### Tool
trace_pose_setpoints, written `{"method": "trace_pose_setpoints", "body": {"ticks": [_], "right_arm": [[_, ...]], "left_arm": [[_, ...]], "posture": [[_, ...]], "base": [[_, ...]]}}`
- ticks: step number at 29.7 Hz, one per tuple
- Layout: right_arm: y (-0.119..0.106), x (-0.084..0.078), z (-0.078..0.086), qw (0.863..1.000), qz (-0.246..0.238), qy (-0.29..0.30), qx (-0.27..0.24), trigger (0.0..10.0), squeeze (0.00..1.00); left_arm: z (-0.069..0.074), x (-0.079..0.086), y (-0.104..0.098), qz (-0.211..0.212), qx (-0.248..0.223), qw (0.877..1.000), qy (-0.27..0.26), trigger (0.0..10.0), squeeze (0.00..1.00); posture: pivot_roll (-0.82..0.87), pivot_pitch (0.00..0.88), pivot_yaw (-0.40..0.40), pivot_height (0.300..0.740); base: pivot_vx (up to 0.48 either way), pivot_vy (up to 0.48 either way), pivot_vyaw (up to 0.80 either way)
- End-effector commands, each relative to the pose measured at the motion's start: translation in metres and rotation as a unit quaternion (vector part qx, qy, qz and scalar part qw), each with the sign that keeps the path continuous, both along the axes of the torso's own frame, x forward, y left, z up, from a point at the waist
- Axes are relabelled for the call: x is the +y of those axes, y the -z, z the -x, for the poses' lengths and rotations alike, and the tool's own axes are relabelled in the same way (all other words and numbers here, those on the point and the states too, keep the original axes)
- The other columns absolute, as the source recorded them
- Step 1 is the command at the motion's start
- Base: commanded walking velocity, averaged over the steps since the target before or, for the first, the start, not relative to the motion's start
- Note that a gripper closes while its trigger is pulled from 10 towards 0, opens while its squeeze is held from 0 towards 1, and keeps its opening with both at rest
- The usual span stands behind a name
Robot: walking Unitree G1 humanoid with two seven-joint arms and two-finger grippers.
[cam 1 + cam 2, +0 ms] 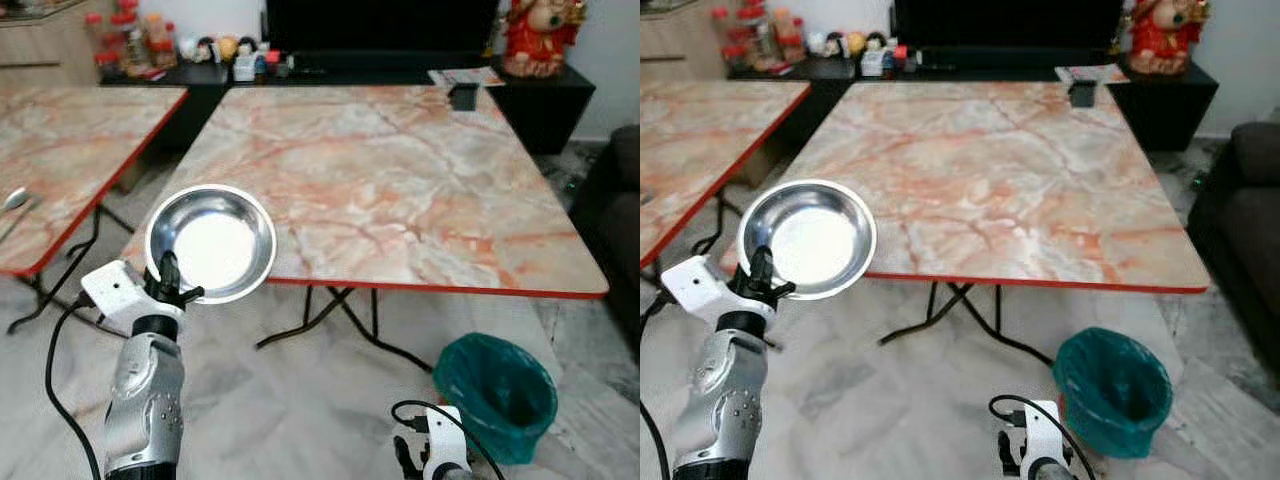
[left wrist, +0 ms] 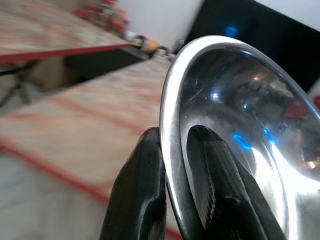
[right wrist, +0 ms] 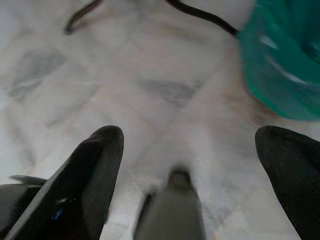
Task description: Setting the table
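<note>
The left gripper (image 1: 172, 290) is clamped on the near rim of the steel bowl (image 1: 211, 241), held just off the marble table's (image 1: 400, 190) near-left edge, while the right gripper (image 3: 190, 150) hangs low, fingers spread.

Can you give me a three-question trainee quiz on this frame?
1. True or false: the left pincer grips the steel bowl by its rim.
2. Where is the bowl? A) flat on the marble table B) held up at the table's near edge C) in the green bin
3. Fill in: the right pincer's fingers are ____ above the floor.

Key: 1 true; 2 B; 3 open.
</note>
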State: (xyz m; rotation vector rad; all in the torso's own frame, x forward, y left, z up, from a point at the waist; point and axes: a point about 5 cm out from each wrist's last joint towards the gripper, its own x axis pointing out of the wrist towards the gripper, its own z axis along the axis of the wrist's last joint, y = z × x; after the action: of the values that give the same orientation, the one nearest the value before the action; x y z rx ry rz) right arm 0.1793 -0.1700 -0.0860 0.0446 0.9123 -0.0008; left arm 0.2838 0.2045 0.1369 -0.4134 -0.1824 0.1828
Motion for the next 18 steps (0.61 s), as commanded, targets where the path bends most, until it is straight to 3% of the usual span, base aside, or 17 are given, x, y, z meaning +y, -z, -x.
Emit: {"method": "trace_pose_setpoints", "body": {"ticks": [1,18], "right_arm": [[0.0002,-0.0066,0.0013,1.0,0.006,0.005,0.004,10.0,0.0],[0.0016,-0.0028,0.0036,1.0,0.002,0.009,0.006,10.0,0.0]], "left_arm": [[-0.0016,-0.0045,-0.0063,-0.002,-0.015,1.0,0.009,10.0,0.0],[-0.0039,-0.0028,-0.0112,-0.002,-0.023,1.0,0.02,10.0,0.0]], "posture": [[0.08,0.057,0.0,0.74],[0.08,0.063,0.013,0.74]], "base": [[0.454,0.0,0.0],[0.458,0.0,0.0]]}}
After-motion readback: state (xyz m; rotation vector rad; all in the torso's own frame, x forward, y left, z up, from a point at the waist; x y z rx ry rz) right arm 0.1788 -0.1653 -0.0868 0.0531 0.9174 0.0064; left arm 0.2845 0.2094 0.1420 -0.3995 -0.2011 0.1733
